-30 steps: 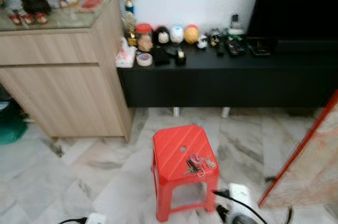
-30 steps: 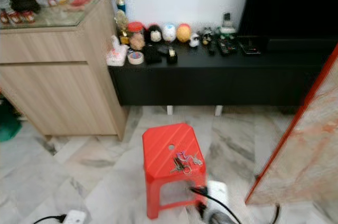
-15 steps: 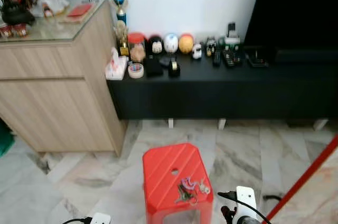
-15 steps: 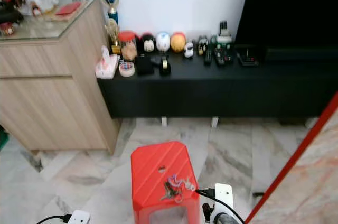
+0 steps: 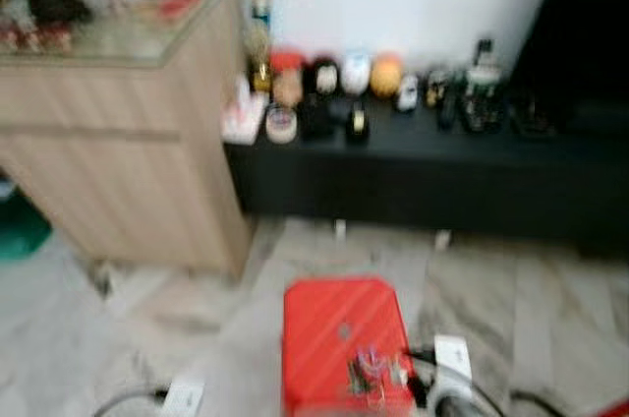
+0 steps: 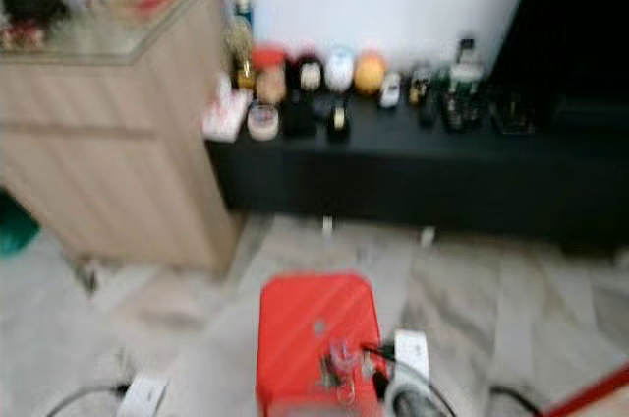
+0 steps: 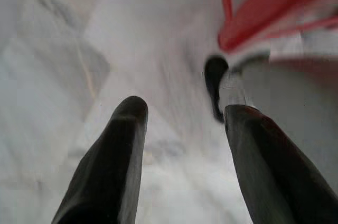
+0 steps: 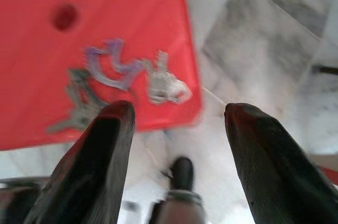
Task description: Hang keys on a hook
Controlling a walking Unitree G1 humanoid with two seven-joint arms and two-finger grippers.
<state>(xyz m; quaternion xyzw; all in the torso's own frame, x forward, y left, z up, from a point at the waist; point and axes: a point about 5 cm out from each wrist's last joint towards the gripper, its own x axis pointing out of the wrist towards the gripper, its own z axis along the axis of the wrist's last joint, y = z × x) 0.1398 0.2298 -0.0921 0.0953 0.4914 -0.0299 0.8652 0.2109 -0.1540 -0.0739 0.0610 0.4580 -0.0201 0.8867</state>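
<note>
Right claw (image 8: 177, 129), fingers apart, now hangs above the keys (image 8: 119, 84) on the red stool (image 5: 339, 338) at lower centre as we step nearer, grasp pending; left claw (image 7: 182, 145) idles apart.

A home's living room, by the look of it: pale marble-tiled floor (image 5: 118, 338), a light wooden cabinet (image 5: 128, 161) with ornaments on its glass top, a long low black media unit (image 5: 423, 176) crowded with trinkets, and a red plastic stool (image 5: 339, 338).

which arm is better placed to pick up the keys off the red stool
Right. The right gripper is open above the red plastic stool, with the bunch of keys just ahead of its fingers. The left gripper is open over bare marble floor, beside the stool.
</note>
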